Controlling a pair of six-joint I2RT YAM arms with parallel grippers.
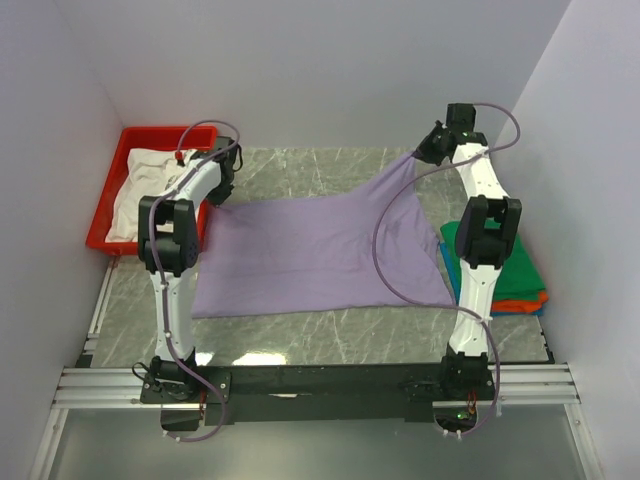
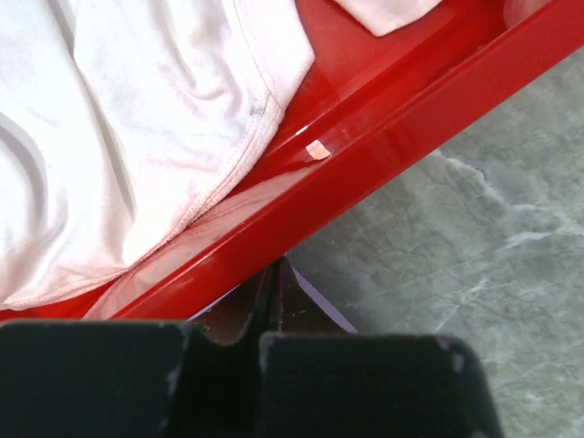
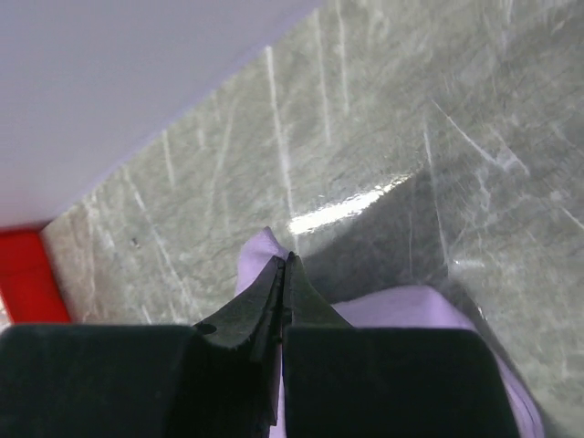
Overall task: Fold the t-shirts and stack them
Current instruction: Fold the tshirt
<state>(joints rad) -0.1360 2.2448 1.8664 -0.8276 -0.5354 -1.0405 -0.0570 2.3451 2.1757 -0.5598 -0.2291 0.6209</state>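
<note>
1. Lavender t-shirt (image 1: 320, 250) lay spread on the tabletop (image 1: 300, 330), far corners raised: flattening before folding, I judged.
2. Left fingers (image 2: 239, 315) pinched shut on one corner beside the red tray (image 2: 383, 155).
3. Right fingers (image 3: 258, 308) clamped the other; next, tension evenly, then lower.

We see bright, even light from above in the top view: the lavender t-shirt (image 1: 320, 250) is lit evenly, and the bench (image 1: 300, 335) carries a pale reflection near its front edge. The wall of the red tray (image 2: 411, 119) shines with glare. A white streak of glare crosses the marble in the right wrist view. The left tool (image 2: 274, 274) and the right tool (image 3: 285, 265) look dark and slightly blurred.
</note>
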